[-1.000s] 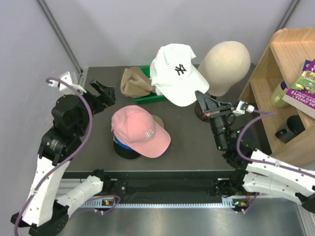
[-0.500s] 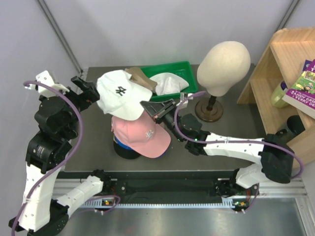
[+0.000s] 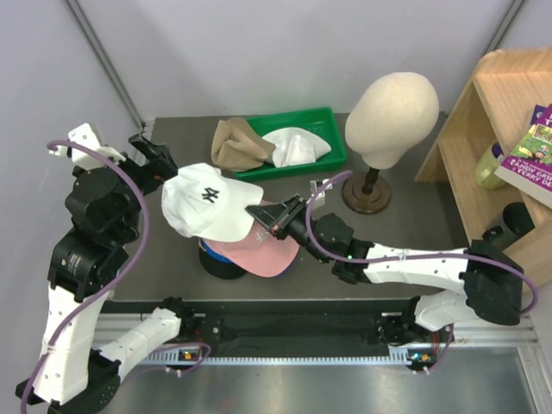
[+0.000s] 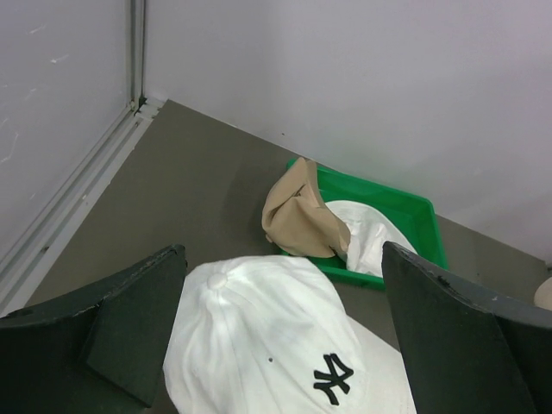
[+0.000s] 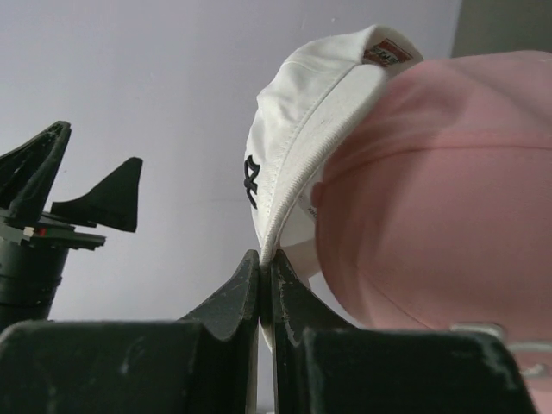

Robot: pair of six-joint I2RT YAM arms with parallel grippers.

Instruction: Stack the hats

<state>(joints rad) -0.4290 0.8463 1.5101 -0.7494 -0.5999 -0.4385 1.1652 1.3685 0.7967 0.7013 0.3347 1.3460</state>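
Over the middle of the table [image 3: 172, 259], one white cap with a dark logo [image 3: 207, 203], tilted, crown toward the left, underside resting on one pink cap [image 3: 267, 254]. Brim edge of the white cap pinched between the closed fingers of the right gripper [image 3: 261, 213], reaching in from the right, low over the pink brim. Under the pink cap, one blue cap, then one dark cap [image 3: 220, 265], only their near rims showing, the four together in one pile. Just beside the white crown, left gripper [image 3: 158, 159], jaws spread wide, nothing between them; touching the fabric or not, impossible to tell. Behind the pile, one green tray [image 3: 332, 114] near the back wall: one tan cap [image 3: 240, 145] crumpled across its left end and hanging over the rim, one crumpled white hat [image 3: 297, 147] lying inside, touching the tan one. Six hats in view in all: two white, one pink, one blue, one dark, one tan. Right of the tray, one cream mannequin head [image 3: 392, 103] upright on one round wooden stand [image 3: 366, 194]. Farther right, at the table's edge, one wooden shelf unit [image 3: 509, 82] with one book [image 3: 530, 151], one green bottle [image 3: 489, 168] and one small black object [image 3: 509, 226], too small to name.
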